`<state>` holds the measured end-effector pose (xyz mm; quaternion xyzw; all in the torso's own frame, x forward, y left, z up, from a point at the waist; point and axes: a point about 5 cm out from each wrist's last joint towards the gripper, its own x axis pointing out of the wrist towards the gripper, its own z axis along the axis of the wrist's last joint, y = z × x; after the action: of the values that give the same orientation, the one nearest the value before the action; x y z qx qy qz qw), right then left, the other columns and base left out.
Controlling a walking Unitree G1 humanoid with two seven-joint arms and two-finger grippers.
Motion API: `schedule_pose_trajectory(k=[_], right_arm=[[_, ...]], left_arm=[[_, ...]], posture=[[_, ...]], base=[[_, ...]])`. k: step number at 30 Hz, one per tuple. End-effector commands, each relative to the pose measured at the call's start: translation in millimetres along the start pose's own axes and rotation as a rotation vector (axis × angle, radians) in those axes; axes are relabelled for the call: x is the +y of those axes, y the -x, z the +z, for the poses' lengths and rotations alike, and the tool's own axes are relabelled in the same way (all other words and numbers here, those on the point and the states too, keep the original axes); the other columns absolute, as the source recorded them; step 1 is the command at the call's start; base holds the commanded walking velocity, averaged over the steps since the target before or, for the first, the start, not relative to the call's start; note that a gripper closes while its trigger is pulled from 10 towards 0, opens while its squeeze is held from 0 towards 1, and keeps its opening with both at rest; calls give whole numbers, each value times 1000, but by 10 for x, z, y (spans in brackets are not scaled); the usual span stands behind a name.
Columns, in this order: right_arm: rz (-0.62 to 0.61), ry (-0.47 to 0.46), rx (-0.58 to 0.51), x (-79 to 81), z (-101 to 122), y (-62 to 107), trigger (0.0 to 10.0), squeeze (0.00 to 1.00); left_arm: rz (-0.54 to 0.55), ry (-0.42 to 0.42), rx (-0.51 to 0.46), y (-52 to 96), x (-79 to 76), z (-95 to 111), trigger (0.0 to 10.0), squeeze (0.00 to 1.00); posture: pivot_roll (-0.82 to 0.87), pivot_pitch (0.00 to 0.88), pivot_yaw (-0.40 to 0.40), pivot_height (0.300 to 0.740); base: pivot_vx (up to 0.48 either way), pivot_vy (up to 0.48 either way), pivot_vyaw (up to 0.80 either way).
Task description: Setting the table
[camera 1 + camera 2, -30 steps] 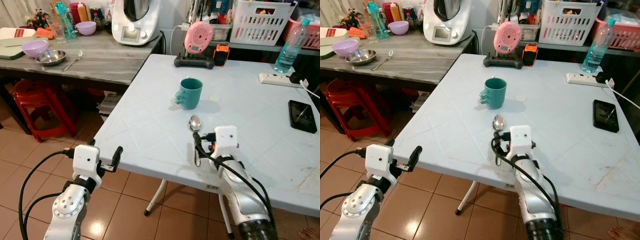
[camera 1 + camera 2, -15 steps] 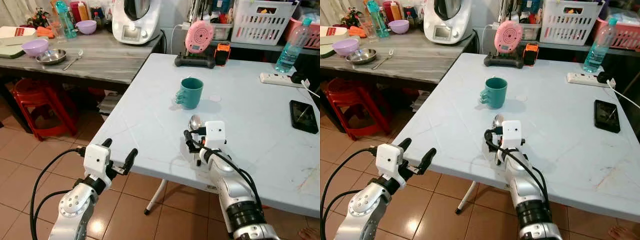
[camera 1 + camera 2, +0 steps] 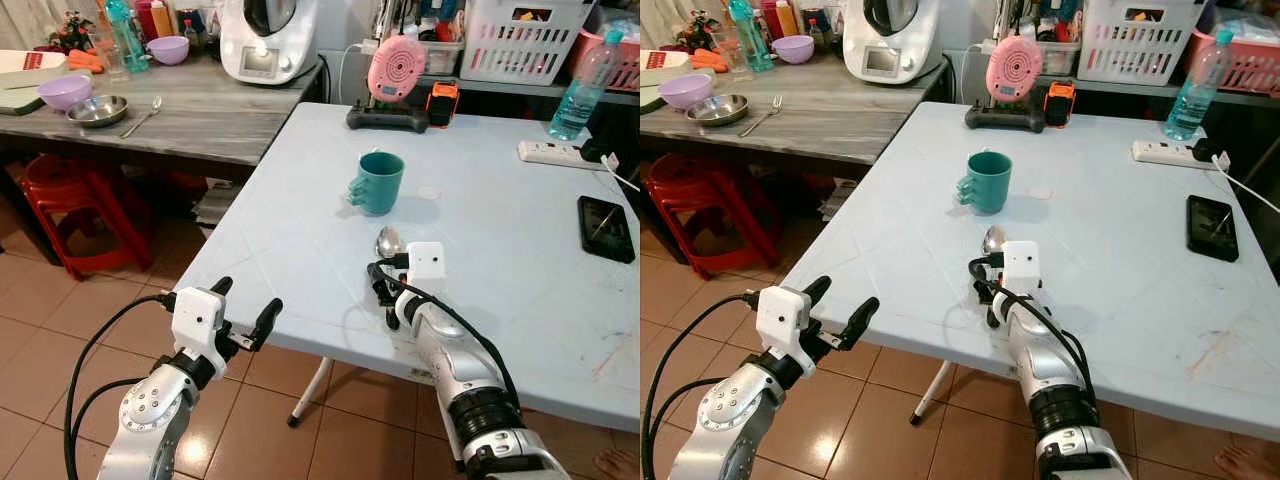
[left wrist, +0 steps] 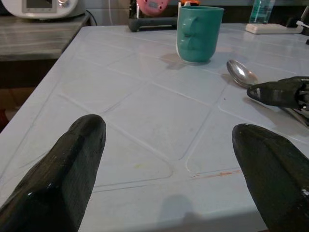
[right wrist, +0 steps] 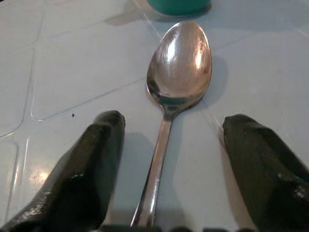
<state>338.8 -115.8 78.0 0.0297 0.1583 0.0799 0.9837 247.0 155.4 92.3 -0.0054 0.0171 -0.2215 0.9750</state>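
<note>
The spoon [image 5: 176,77] is lying flat on our worktop [image 3: 300,230], mid-frame, below the green cup [image 3: 378,183]. Our right gripper [image 5: 169,159] is sitting wide open around its handle, holding nothing. Our left gripper [image 4: 169,169] is hanging open at the worktop's edge.

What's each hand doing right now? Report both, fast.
Left hand: open, holding nothing, off the white table's near edge.
Right hand: open, fingers either side of the spoon handle, not gripping.

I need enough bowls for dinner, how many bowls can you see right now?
3, all on the wooden counter: a purple bowl, a metal bowl beside it, and another purple bowl farther back. The clutter may hide more.
</note>
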Motion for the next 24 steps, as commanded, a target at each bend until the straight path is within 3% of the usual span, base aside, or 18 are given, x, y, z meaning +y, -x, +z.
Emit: schedule_pose_trajectory(k=[1, 3, 4, 5, 16, 24], right_arm=[[43, 21, 43, 95, -47, -23, 10000, 0], [43, 23, 47, 91, -56, -26, 10000, 0], [42, 24, 48, 87, -59, -27, 6745, 0], [38, 19, 49, 73, -65, -27, 0, 0], [61, 36, 113, 55, -181, -12, 0, 0], [70, 44, 139, 59, -254, 3, 0, 0]], left_arm=[[-18, -8, -7, -4, 6, 46, 10000, 0], [-19, -7, -7, -4, 3, 45, 10000, 0], [-20, -7, -7, -5, 1, 45, 10000, 0], [-22, -5, -6, -8, -7, 43, 10000, 0], [-48, 5, -1, -12, -38, 37, 10000, 0], [-154, 25, 5, -7, -107, 40, 10000, 0]], posture=[[23, 22, 25, 740], [23, 21, 24, 740], [23, 21, 24, 740], [23, 21, 24, 740], [18, 24, 29, 740], [18, 22, 30, 740]], base=[[0, 0, 0], [0, 0, 0], [0, 0, 0], [0, 0, 0], [0, 0, 0], [0, 0, 0]])
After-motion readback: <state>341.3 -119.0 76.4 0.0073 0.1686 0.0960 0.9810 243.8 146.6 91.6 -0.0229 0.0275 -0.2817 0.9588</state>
